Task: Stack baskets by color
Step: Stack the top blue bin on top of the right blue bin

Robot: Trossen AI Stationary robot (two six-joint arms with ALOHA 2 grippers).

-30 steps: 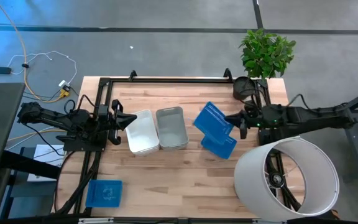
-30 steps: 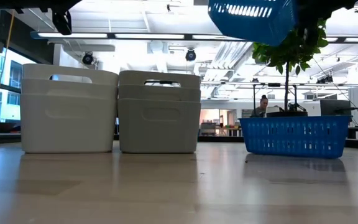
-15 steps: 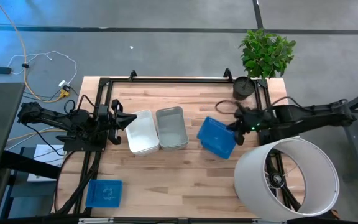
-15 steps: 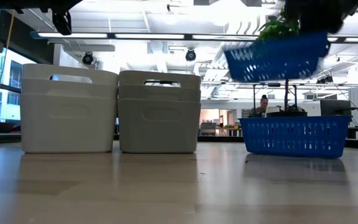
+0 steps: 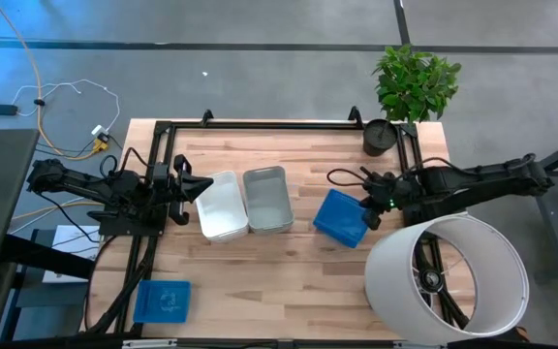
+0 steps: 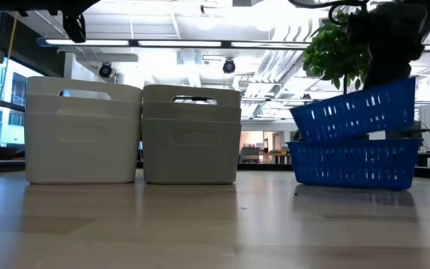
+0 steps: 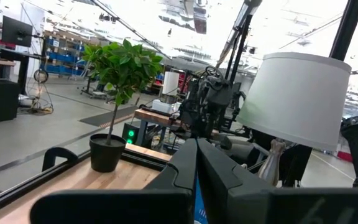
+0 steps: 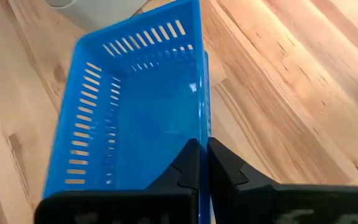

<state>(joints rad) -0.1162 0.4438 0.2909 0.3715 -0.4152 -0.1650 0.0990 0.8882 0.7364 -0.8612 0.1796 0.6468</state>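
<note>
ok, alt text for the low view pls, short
The right gripper holds a blue slotted plastic basket tilted, its lower end resting on a second blue basket that stands on the wooden table. To their left stand a white basket stack and a grey basket stack, side by side.

It was a big open robotics lab or workshop: a wooden workbench (image 5: 289, 262) stood on grey concrete, cables (image 5: 66, 107) trailed off at ten o'clock, and strip lights (image 6: 163, 42), ceiling ducts and distant workstations (image 7: 11, 68) filled the hall behind.
</note>
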